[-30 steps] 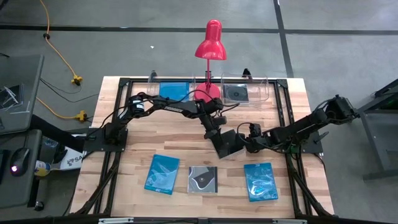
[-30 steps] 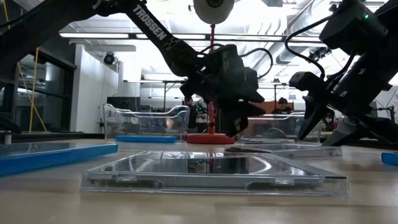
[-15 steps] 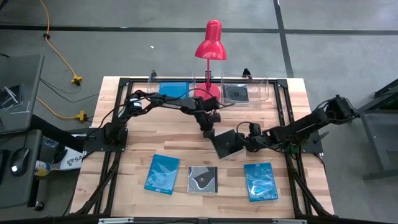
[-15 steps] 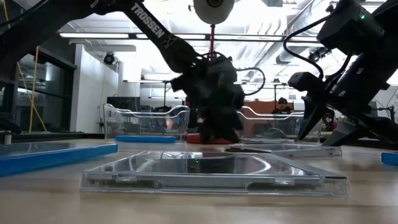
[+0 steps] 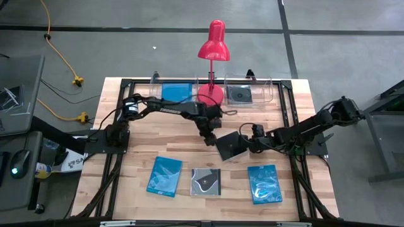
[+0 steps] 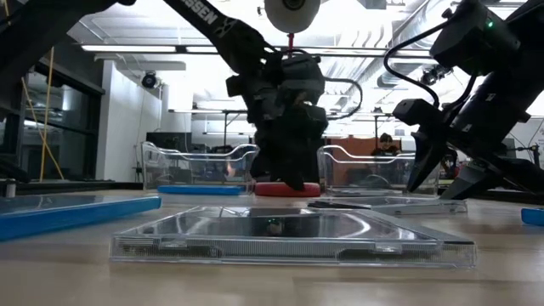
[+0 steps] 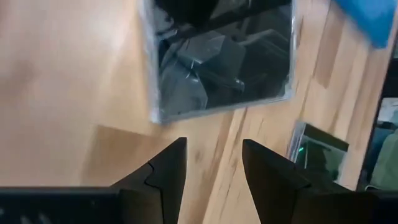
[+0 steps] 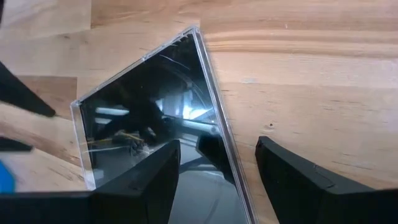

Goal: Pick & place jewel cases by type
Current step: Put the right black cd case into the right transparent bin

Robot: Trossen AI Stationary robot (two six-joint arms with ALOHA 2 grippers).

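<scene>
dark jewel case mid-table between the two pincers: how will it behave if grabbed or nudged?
The dark jewel case looks like thin rigid plastic, so probably stiff and light. Its glossy face mirrors the arms, and it lies flat on the smooth wooden table, so a nudge would likely slide it. Lifting likely needs an edge grip; it could crack if squeezed hard.

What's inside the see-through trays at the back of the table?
The left tray holds a blue case, the right tray a dark case. The lamp hides the part between them.

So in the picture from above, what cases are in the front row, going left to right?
Blue case → dark swirl case → second blue case.
</scene>
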